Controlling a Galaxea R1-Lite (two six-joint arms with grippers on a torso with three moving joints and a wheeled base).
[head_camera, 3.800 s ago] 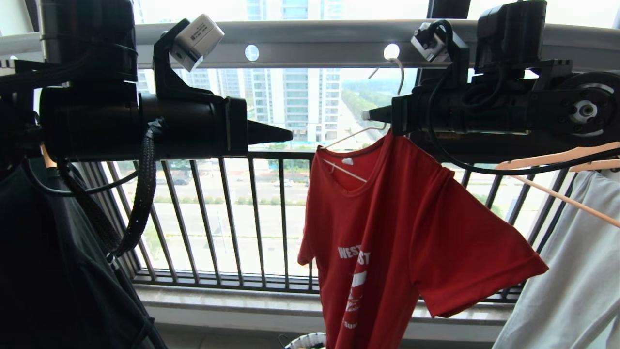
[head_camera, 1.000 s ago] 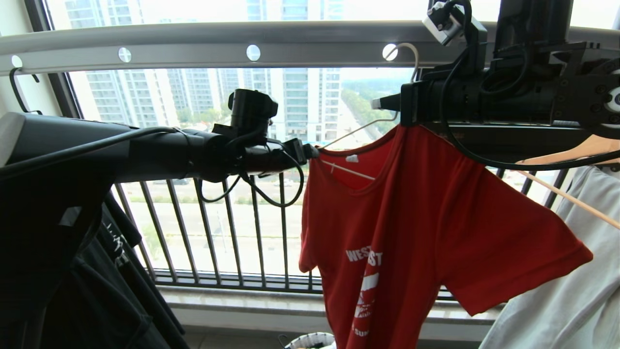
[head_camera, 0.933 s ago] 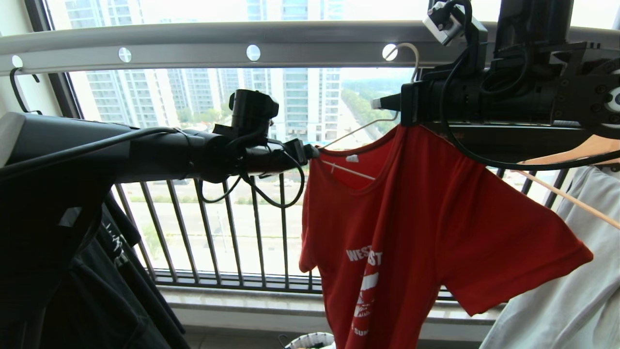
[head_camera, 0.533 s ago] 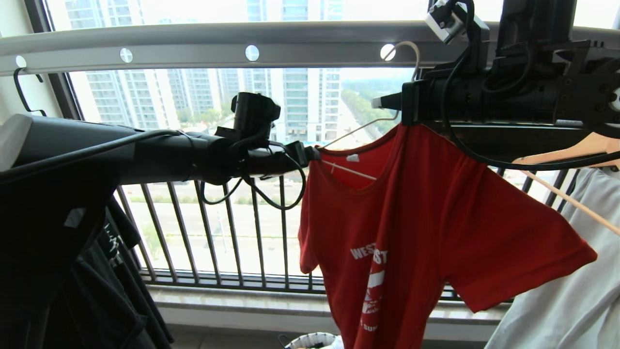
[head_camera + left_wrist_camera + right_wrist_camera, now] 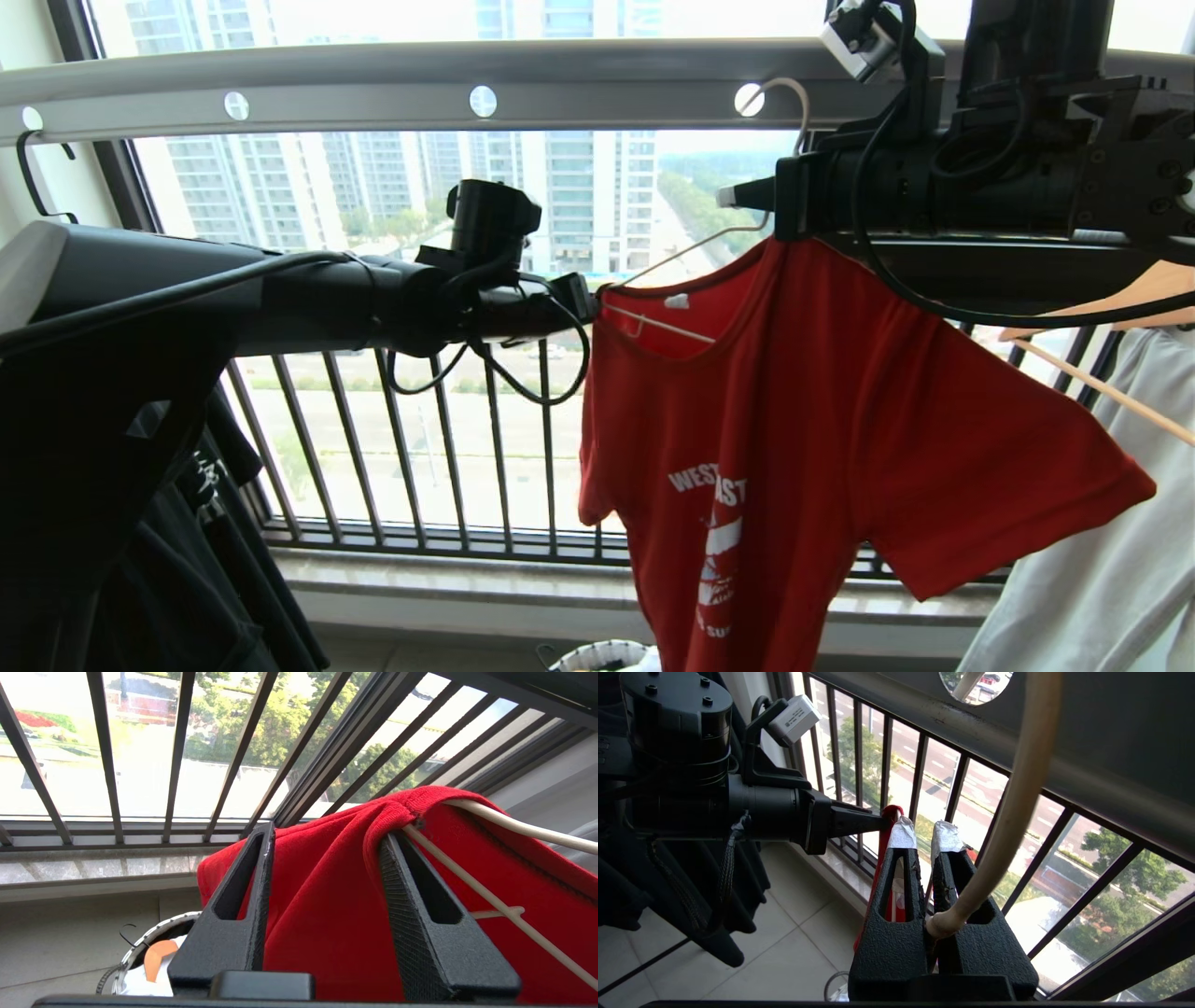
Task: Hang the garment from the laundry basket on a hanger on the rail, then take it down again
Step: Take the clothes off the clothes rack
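Left hand at shirt's shoulder, by collar; since a second ago jaws narrowing from full spread. Garment on hanger, hook through rail hole. Right hand clamped on hanger neck. Judgement: take-down stage starting. Laundry basket on floor below.

Left wrist view: fingers half closed, straddling red shoulder fold; firm grip unclear.

Right wrist view: taped fingertips pinch hanger stem. Balcony, window railing, tiled floor.

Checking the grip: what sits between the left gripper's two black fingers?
In the left wrist view, the red T-shirt's shoulder fabric fills the left gripper; the whitish wire hanger passes outside it.
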